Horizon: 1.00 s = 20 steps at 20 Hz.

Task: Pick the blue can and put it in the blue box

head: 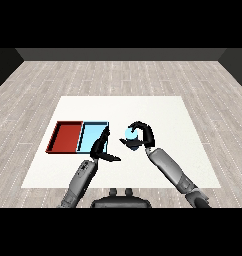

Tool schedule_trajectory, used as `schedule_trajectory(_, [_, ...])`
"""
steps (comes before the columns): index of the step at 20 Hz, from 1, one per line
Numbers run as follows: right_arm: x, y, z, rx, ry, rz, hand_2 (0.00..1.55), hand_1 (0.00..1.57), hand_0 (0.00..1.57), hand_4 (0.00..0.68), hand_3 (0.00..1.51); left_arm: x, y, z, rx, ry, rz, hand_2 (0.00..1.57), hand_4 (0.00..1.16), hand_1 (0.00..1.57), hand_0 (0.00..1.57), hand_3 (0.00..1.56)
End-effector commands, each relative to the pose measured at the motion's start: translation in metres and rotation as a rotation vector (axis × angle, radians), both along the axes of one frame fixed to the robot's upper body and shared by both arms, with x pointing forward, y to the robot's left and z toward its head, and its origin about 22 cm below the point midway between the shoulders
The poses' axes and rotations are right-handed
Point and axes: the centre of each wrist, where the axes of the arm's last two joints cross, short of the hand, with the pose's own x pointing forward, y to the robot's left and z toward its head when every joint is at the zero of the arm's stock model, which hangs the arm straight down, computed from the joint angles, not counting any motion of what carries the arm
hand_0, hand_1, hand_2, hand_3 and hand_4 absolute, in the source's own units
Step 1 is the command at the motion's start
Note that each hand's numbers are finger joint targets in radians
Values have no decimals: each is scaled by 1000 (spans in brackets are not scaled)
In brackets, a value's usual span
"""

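1. The blue can (130, 134) sits inside the right hand (142, 135), just to the right of the two trays and outside both of them; whether it touches the table cannot be told.
2. The right hand's fingers arch over the top of the can and its thumb comes in from below, so the hand is curled round the can.
3. Most of the can's pale blue top shows between the black fingers and thumb.
4. The left hand (101, 148) is at the near right corner of the blue tray (92, 136), partly covering the rim.
5. Its fingers are straight and point up along the tray's right edge, the thumb sticks out to the right, and it holds nothing.
6. The red tray (66, 136) lies touching the blue tray's left side.
7. Both trays rest on the white table (158, 107), towards its left half.
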Motion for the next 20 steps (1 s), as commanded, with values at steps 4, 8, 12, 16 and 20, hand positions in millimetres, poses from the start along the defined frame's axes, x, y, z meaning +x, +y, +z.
schedule_trajectory(4, [1,8,12,-7,-22,31,1469,1493,1493,610,1401,10,-31,-5,-17,35,2,0,0,0,0,0])
schedule_trajectory(8, [-10,7,-3,19,-20,41,1467,1480,1480,603,1400,5,-21,-4,-49,37,-16,0,0,0,0,0])
schedule_trajectory(12, [-5,1,5,35,-28,46,1464,1488,1488,616,1396,-1,-32,-14,-42,70,1,0,0,0,0,0])
schedule_trajectory(16, [12,17,14,-1,-30,81,1457,1475,1475,606,1391,17,-18,-16,-60,100,-26,0,0,0,0,0])
schedule_trajectory(20, [-5,27,-7,7,-33,114,1458,1482,1482,609,1394,1,-35,-23,-59,55,2,0,0,0,0,0])
